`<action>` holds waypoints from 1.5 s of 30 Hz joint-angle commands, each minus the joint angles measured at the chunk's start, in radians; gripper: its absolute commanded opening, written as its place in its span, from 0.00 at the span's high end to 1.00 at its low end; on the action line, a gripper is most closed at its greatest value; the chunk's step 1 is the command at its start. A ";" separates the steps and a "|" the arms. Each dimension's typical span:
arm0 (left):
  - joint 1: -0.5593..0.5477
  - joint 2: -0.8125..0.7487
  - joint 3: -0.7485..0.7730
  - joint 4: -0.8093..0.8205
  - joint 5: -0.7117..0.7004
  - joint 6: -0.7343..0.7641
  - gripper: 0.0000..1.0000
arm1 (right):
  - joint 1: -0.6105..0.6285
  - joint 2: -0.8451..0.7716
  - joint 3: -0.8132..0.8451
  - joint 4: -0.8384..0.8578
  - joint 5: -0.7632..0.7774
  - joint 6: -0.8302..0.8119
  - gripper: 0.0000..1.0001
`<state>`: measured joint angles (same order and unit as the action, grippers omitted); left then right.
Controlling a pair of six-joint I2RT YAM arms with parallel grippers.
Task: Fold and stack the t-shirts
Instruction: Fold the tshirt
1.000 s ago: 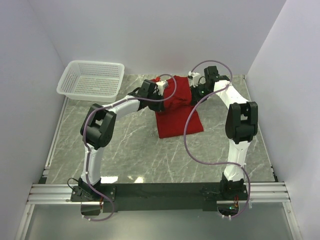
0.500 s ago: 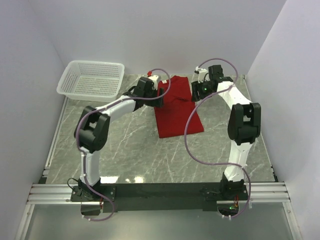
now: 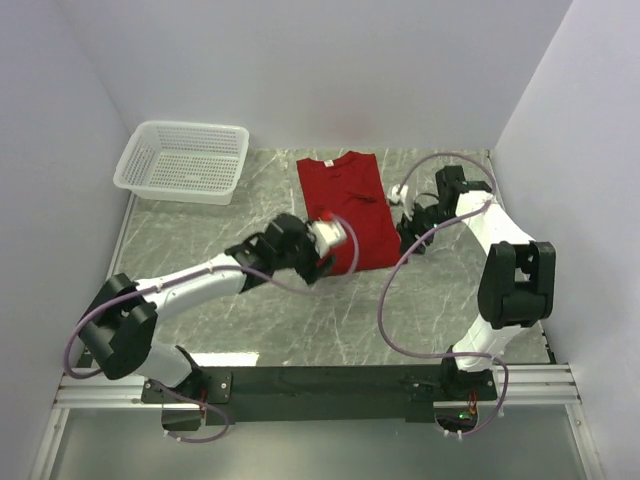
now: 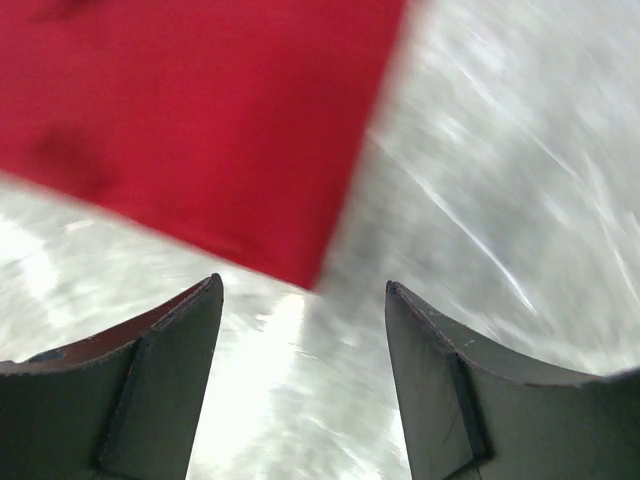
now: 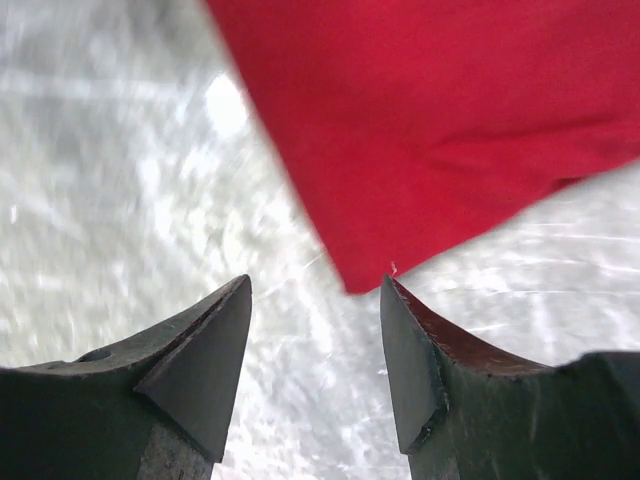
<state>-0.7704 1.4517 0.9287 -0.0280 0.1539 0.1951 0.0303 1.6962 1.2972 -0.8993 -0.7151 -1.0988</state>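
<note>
Lying flat at the far middle of the grey marbled tabletop [image 3: 400,320], the deep-red folded cotton t-shirt [image 3: 343,205] forms a neat rectangle. The left hand [image 4: 303,290] hovers by its near left corner and the right hand [image 5: 315,285] by its near right corner, both partly open and holding nothing. A white plastic mesh basket [image 3: 175,188] sits far left.

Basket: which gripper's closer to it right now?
Left. The left gripper is at the shirt's near left corner, on the basket's side; the right gripper is off the shirt's near right corner, with the shirt between it and the basket.
</note>
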 commanded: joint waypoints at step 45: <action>-0.061 0.420 0.188 -0.087 -0.073 0.063 0.72 | 0.161 0.146 -0.148 0.224 0.400 -0.059 0.46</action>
<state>-0.8398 1.8507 1.0851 -0.1020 0.0879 0.2893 0.1791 1.8294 1.1721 -0.7288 -0.3927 -1.1957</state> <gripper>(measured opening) 0.295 0.543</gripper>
